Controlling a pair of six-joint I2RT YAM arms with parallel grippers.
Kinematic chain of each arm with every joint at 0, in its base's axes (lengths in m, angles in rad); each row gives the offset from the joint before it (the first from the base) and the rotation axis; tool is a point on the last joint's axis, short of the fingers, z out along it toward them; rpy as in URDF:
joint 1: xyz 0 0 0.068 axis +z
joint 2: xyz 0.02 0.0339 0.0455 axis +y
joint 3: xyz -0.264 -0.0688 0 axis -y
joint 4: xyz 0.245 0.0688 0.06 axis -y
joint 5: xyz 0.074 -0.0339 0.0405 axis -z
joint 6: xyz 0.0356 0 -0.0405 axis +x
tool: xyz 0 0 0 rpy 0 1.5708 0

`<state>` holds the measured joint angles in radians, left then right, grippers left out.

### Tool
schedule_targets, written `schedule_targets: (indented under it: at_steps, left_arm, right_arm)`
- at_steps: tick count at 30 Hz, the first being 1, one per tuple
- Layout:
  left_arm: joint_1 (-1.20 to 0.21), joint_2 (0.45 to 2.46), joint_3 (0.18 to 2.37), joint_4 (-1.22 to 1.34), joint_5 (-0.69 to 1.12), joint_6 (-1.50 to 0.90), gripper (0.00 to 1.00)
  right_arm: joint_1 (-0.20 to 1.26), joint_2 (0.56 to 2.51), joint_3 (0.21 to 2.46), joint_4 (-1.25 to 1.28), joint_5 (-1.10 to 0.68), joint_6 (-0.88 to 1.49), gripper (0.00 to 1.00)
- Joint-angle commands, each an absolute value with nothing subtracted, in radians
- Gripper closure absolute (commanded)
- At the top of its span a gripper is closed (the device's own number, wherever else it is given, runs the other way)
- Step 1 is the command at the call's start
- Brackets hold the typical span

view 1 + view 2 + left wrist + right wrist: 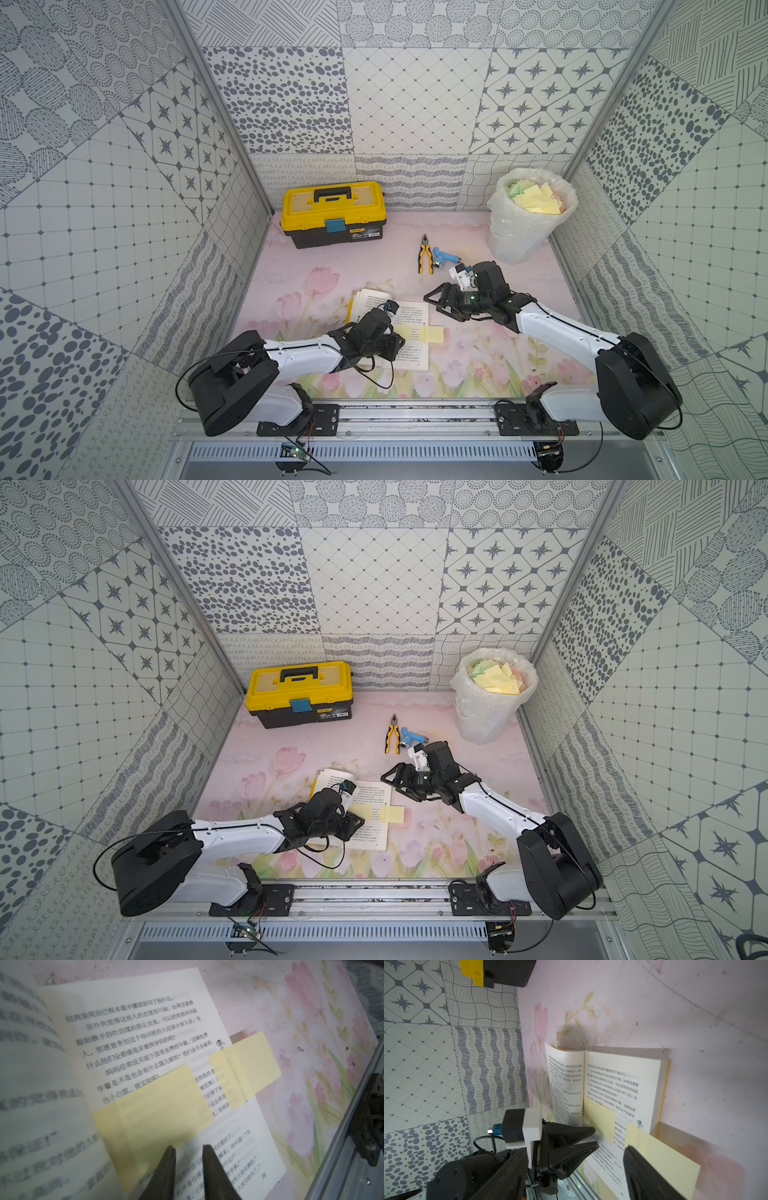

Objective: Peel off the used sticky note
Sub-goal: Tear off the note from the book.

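Left gripper (188,1147) sits over the book (409,318), jaws a narrow gap apart with nothing between them, tips at an edge of the note (153,1105) stuck on the right page by the spine. At its 3 o'clock, a second note (434,333) overhangs the page edge. Right gripper (436,307), wide open and empty, hangs at the book's 1 o'clock.

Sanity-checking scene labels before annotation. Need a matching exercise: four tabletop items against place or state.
1. yellow plastic toolbox
2. yellow-handled metal pliers
3. white plastic-lined waste bin
4. white-paged paperback book

A. back right corner, upright
B. centre, lying flat
C. near front, lying open
D. back left, lid shut

Pairs: 1-D; 2-B; 3-A; 4-C
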<state>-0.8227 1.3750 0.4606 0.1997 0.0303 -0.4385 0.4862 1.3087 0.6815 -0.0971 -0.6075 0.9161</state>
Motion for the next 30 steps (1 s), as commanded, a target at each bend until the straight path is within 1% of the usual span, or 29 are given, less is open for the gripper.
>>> schedule_targets:
  at_steps: [1,8,19,24,30]
  left_arm:
    - [-0.815,1.374,0.441,0.159,0.088,-0.336,0.74]
    - [-0.821,1.372,0.428,0.186,0.142,-0.281,0.77]
    - [-0.829,1.357,0.423,0.174,0.177,-0.248,0.77]
    - [-0.828,1.373,0.435,0.162,0.167,-0.249,0.78]
    - [-0.828,1.371,0.435,0.158,0.155,-0.250,0.78]
  right_arm:
    - [0.475,1.241,0.625,-0.131,-0.570,0.911,0.22]
    - [0.454,1.163,0.512,-0.179,-0.561,0.920,0.22]
    - [0.451,1.218,0.441,-0.147,-0.565,0.909,0.23]
    - [0.451,1.268,0.417,-0.037,-0.608,0.951,0.29]
    - [0.456,1.306,0.410,0.040,-0.630,0.983,0.34]
